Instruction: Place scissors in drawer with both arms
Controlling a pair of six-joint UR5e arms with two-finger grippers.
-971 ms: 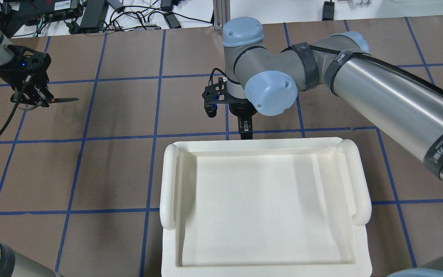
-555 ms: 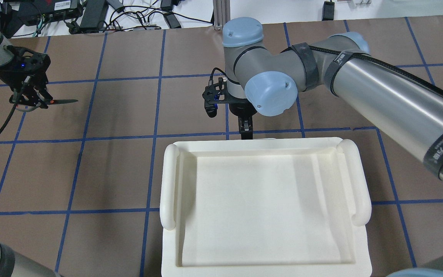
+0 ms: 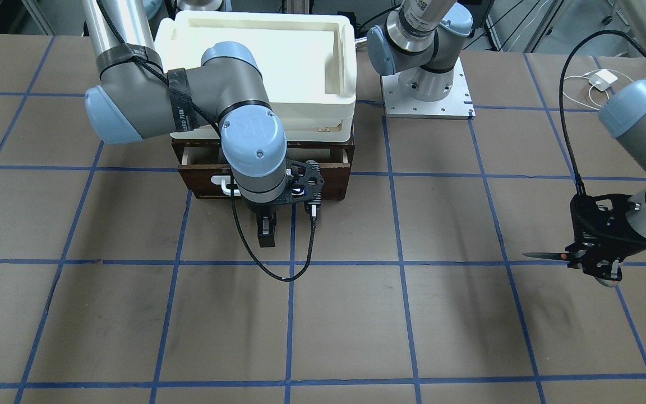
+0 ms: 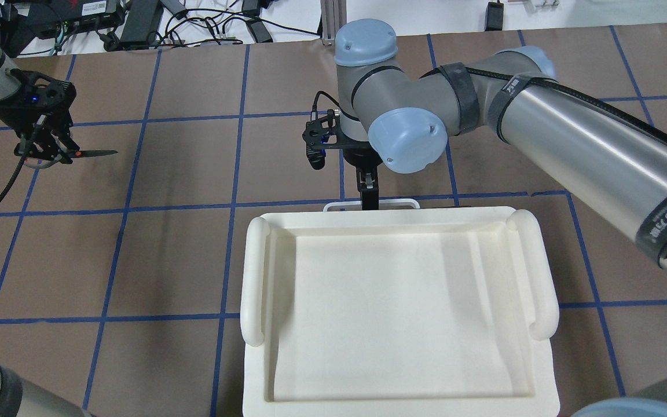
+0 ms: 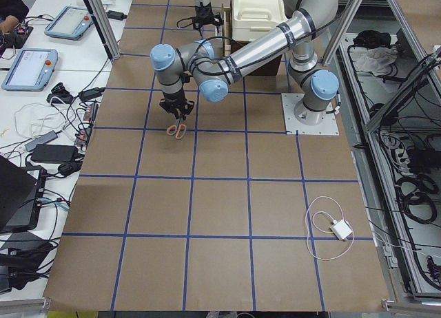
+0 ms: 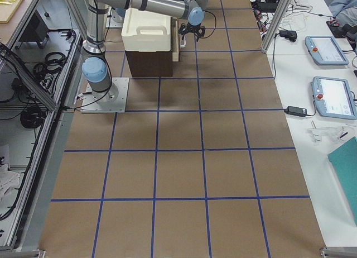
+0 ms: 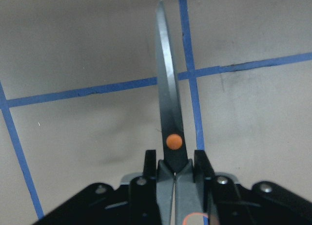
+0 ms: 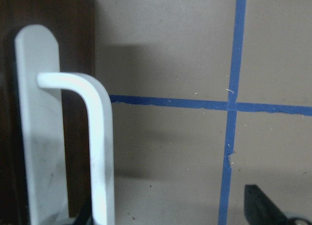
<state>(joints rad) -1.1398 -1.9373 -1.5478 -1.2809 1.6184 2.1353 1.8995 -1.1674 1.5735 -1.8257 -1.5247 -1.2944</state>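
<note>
My left gripper (image 4: 44, 147) is shut on the scissors (image 4: 95, 153) and holds them level above the table at the far left, blades pointing right. The left wrist view shows the dark blades and orange pivot (image 7: 168, 113) between the fingers (image 7: 149, 162). The dark brown drawer (image 3: 328, 182) is pulled out a little and shows a pale strip of its interior. Its white handle (image 4: 397, 203) pokes out from under the tray. My right gripper (image 4: 368, 194) points down at the handle (image 8: 100, 137), open. One finger (image 8: 258, 205) is on the outer side and the other is mostly hidden behind the bar.
A cream-white tray (image 4: 255, 272) sits on top of the brown cabinet holding the drawer. The left arm's base plate (image 3: 427, 95) stands beside the cabinet. A white charger with cable (image 3: 600, 78) lies on the table near it. Cables and power bricks (image 4: 136, 23) lie beyond the table's far edge.
The white handle has come out from under the tray's edge. My right gripper has moved slightly away from the tray with it. The left gripper and scissors have barely moved.
</note>
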